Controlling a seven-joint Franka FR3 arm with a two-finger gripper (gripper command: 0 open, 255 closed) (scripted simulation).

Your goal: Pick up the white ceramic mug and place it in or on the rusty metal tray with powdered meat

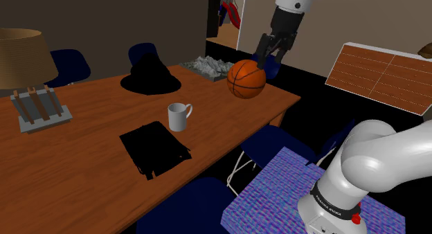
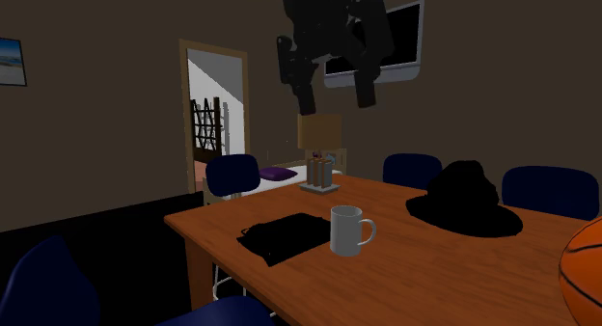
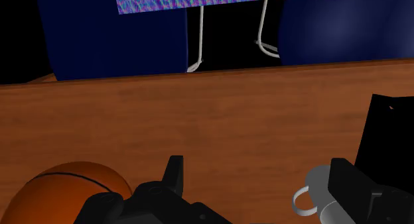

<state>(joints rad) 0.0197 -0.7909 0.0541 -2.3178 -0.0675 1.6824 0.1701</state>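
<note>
We are hovering our black two-finger gripper [image 2: 332,83], jaws parted and empty, well apart from the white handled mug [image 1: 178,117].

I am seeing a white mug [image 1: 178,117], an orange basketball [image 1: 246,78] with black seams, a black hat [image 1: 150,77], a reddish-brown wood-grain table [image 1: 83,163], navy chairs [image 1: 69,63], and a stand [image 1: 277,191] speckled blue and purple.

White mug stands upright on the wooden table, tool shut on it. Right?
Not quite. The tool is open and up in the air, clear of the mug. The second exterior view shows its fingers apart, high above the wooden table. The rest holds: the mug does stand upright on that table.
</note>
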